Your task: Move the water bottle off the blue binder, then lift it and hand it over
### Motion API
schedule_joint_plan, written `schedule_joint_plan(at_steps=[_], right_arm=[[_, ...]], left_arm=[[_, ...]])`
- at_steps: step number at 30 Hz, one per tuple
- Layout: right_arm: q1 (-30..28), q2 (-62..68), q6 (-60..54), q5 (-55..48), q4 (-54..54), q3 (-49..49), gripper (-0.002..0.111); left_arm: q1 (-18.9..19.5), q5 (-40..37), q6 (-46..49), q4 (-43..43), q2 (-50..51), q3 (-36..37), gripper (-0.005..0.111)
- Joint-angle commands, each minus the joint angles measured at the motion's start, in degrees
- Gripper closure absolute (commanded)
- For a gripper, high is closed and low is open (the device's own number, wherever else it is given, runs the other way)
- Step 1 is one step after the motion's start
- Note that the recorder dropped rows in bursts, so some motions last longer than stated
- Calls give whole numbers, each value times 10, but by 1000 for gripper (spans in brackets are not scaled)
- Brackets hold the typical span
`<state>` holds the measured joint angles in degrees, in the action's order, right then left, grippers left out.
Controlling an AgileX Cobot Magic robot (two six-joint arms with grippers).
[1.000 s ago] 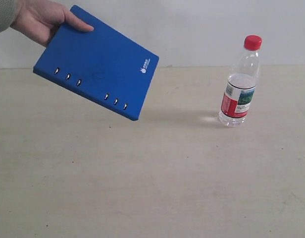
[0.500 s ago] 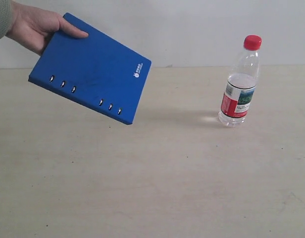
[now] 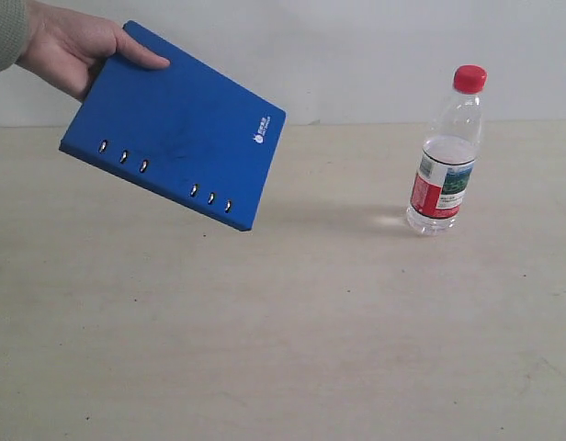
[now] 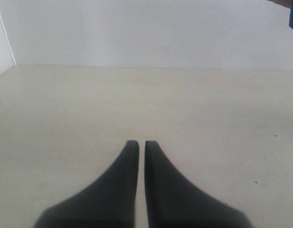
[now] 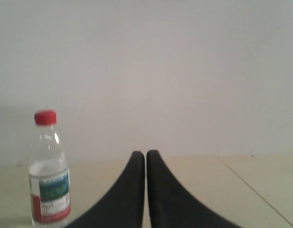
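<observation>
Shifted slightly rightward, the blue binder (image 3: 177, 129) is held tilted by a hand (image 3: 72, 46) over the table's (image 3: 311, 349) far-left corner; the water bottle (image 3: 446, 156) is unmoved, upright near the far-right edge. Left gripper (image 4: 141, 142) and right gripper (image 5: 145, 153) are closed, empty.

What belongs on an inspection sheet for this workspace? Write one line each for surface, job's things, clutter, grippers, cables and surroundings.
Surface: pale table, a few small specks.
Job's things: bottle upright on the table, red cap on, not on the binder; binder closed, tilted, held in the air by a person's hand at one corner.
Clutter: nothing seen.
Grippers: left gripper shut, empty; right gripper shut, empty, away from the bottle.
Cables: nothing seen.
Surroundings: plain white wall behind the table.
</observation>
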<state>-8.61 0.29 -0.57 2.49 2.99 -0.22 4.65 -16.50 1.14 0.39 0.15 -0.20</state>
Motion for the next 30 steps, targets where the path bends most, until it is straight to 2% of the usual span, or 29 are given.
schedule_joint_plan(at_steps=[1,7,12,30], right_arm=[[23,-3,-57,-93,6,2,109],[72,-3,-68,-161,5,2,109],[72,-3,10,-190,5,2,109],[72,-3,6,-214,12,2,109]], left_arm=[[-3,0,3,-4,-1,2,102],[-3,0,3,-4,-1,2,102],[-3,0,3,-4,-1,2,102],[-3,0,3,-4,-1,2,102]])
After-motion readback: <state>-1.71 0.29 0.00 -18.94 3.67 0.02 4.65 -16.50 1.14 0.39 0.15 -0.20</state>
